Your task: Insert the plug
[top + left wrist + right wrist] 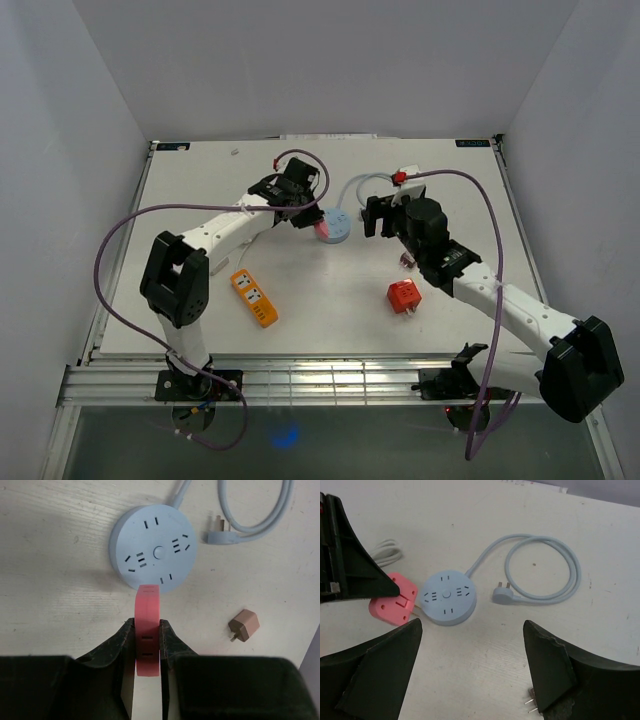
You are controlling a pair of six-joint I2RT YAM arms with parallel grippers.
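Approach step: my left gripper clamps the flat pink plastic plug at the lower edge of the round pale-blue socket hub (right gripper gapes empty); next, I'd line it up over a slot.

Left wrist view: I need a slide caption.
Left gripper holds a pink plug at the rim of the round blue power strip.

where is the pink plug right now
In the left wrist view, the pink plug is clamped in the left gripper, its tip at the edge of the round blue power strip.
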